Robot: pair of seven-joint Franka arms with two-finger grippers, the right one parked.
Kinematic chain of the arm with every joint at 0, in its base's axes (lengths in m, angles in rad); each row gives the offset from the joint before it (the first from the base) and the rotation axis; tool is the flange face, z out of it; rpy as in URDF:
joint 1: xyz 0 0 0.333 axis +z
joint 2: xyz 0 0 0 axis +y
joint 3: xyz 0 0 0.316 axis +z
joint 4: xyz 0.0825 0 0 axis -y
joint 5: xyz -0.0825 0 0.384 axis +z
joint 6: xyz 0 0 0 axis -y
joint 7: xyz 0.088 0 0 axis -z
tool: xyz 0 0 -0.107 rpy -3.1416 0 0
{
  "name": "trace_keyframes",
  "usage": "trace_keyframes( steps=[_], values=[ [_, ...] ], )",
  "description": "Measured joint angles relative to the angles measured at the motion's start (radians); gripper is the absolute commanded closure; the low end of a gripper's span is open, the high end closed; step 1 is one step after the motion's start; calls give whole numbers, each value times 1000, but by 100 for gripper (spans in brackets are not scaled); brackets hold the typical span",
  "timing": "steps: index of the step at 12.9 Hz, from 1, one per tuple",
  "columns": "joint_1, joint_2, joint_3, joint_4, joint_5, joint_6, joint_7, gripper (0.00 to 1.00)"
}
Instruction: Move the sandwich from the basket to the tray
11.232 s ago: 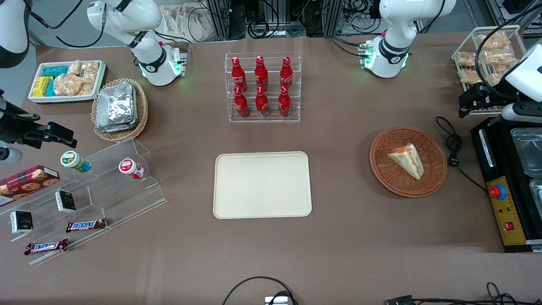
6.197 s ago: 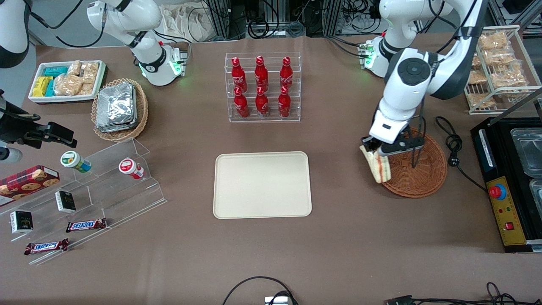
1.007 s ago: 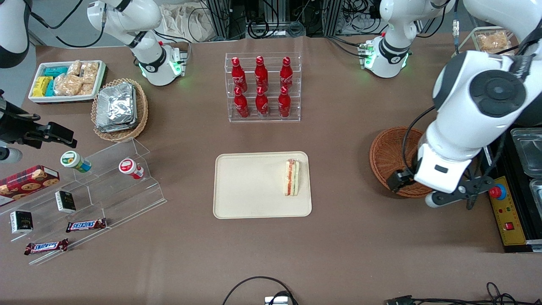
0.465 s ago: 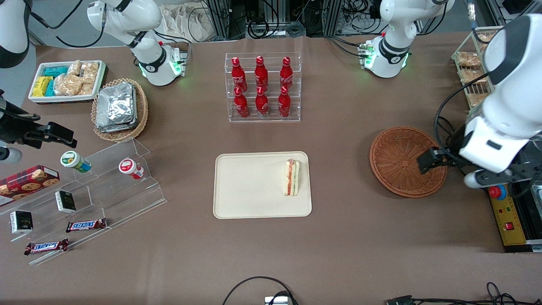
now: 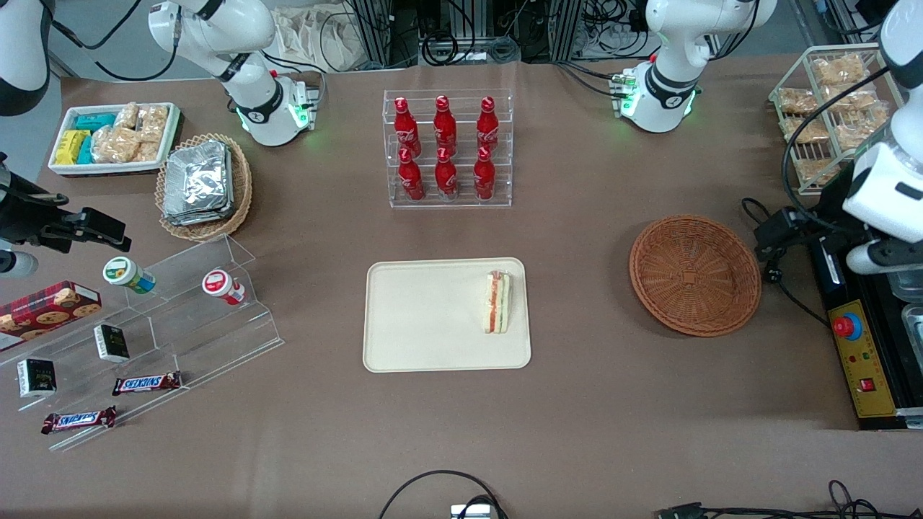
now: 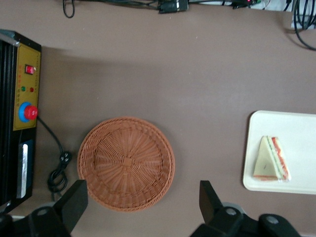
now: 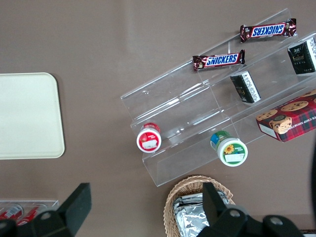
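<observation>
1. my fingers (image 6: 79,200) are spread wide apart, nothing between them; my gripper (image 6: 143,210) hangs high above the surface (image 5: 613,404), at the working arm's end of it.
2. in the front view my gripper (image 5: 775,234) is dark and sits just beside the basket (image 5: 695,275), next to the black box with the red button (image 5: 848,326), not touching the basket.
3. basket (image 6: 126,163) is round reddish-brown wicker with nothing in it; it shows directly under my wrist camera.
4. black cable with plug (image 6: 58,170) lies on the surface between the basket and the black box.
5. sandwich (image 5: 497,301) is on the tray (image 5: 425,317), standing on edge near the tray's end closest to the basket, red and green filling showing.
6. wrist view: sandwich (image 6: 270,159) well apart from the basket, inside the tray (image 6: 301,128) rim.
7. rack of red bottles (image 5: 447,148) is farther from the front camera than the tray.
</observation>
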Motion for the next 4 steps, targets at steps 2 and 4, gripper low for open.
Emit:
trace_keyframes(
  steps=[2, 4],
  values=[
    [0, -52, 5, -44, -3, -31, 4, 0],
    [-1, -84, 26, -65, -30, -45, 6, 0]
  ],
)
